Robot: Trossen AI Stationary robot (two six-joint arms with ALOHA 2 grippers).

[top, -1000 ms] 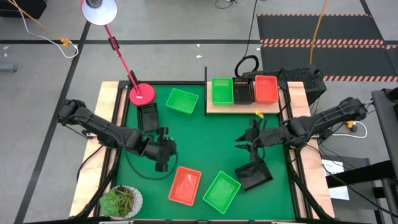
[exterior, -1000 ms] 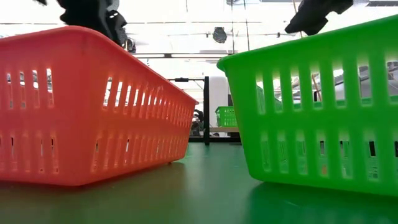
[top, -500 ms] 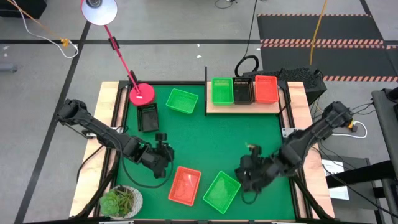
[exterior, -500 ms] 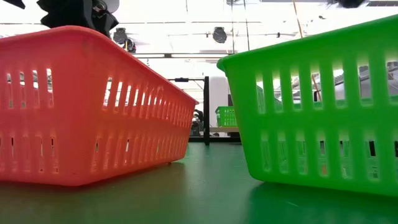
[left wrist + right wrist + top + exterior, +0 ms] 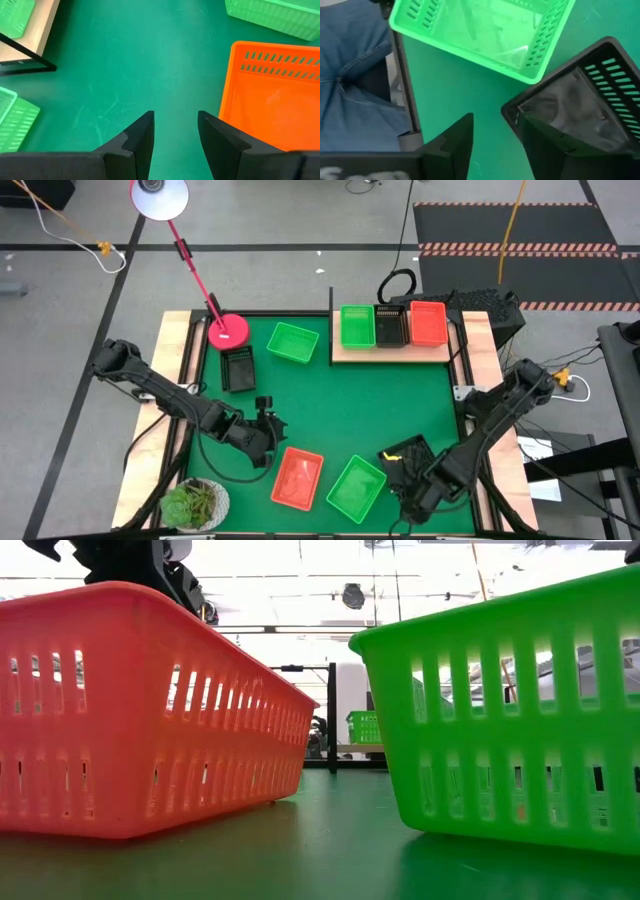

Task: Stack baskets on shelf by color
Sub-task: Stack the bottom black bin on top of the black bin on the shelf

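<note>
Right gripper [image 5: 492,131] open, one finger above the rim of the black basket [image 5: 580,100] at the table's near-right corner — close squarely on the wall, lift level toward the far-edge shelf [image 5: 390,350]. Left gripper [image 5: 175,132] open beside the orange basket [image 5: 272,95].

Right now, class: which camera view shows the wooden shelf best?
The high view: the whole shelf shows, bearing green, black and red baskets. The left wrist view catches only a corner; the low view only a distant sliver; the right wrist view shows none.

bare green mat [image 5: 350,405] lies open mid-table. my left gripper [image 5: 175,131] has clear mat ahead, orange basket [image 5: 272,95] just beside; my right gripper [image 5: 495,135] is hemmed between green basket [image 5: 480,30] and black basket [image 5: 580,107].
</note>
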